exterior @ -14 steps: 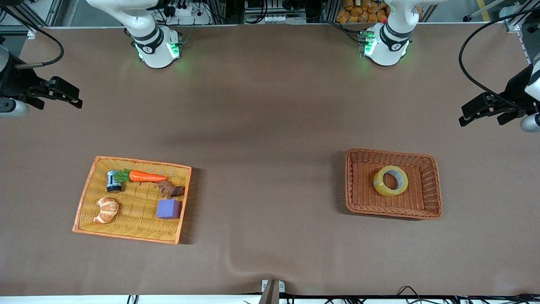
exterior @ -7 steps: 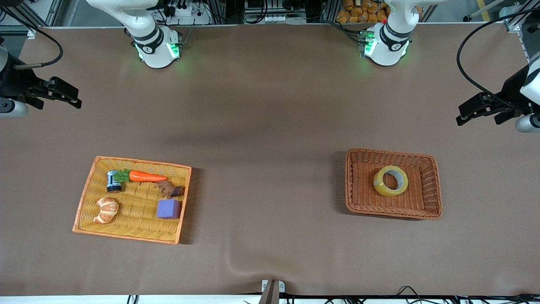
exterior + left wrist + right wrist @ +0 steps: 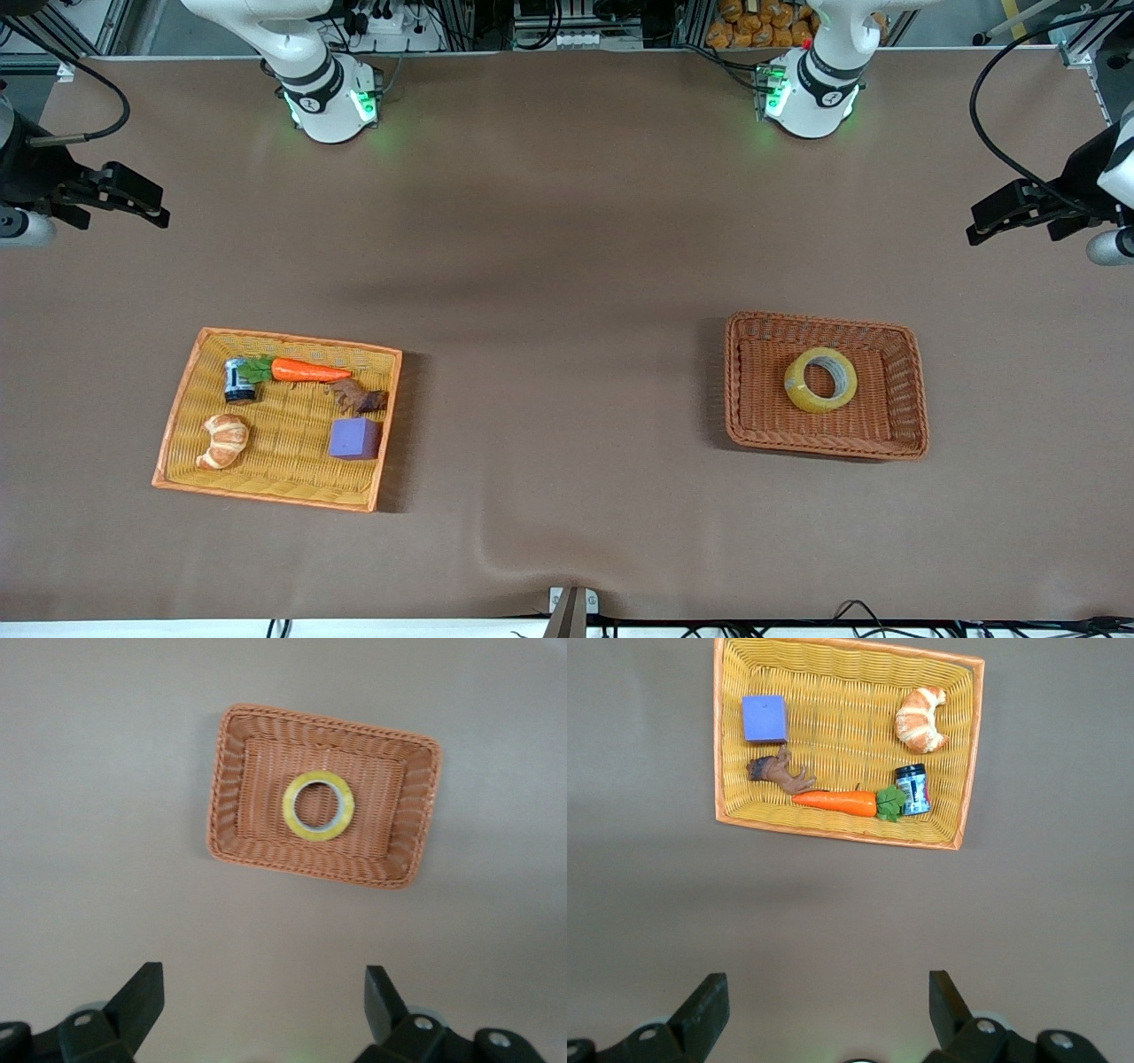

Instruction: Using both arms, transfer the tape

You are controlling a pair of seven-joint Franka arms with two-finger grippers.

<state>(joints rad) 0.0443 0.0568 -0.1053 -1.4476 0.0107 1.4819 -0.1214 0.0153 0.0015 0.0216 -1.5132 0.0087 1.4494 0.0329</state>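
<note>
Front view: the tape (image 3: 820, 379) is lying flat, hole facing up, in the middle of the brown basket (image 3: 824, 447), toward the left arm's end of the surface. The left end effector (image 3: 1010, 232) is hanging in the air over bare surface at that same end, over ground farther from the front camera than the basket. The right end effector (image 3: 124, 215) is hanging over bare surface at the right arm's end, well apart from the tape. The yellow basket (image 3: 266, 492) is sitting at that end too, about as near the front camera as the brown one. The left arm is therefore judged by far the nearer to the roll.

Left wrist view: the left end effector (image 3: 261, 1010) is showing its fingers spread wide with nothing between them. It is looking down on the tape (image 3: 318, 805), which is resting clear of the brown basket's (image 3: 310, 864) walls. Being a ring, the roll has no long axis to line up with.

Right wrist view: the right end effector (image 3: 824, 1005) is also showing its fingers wide apart and gripping nothing. The yellow basket (image 3: 833, 828) below is holding a carrot (image 3: 833, 801) and other items, but no tape.

This layout is fitting two stages alike: the roll waiting in the brown basket to be carried across, or the roll resting there after being delivered.
</note>
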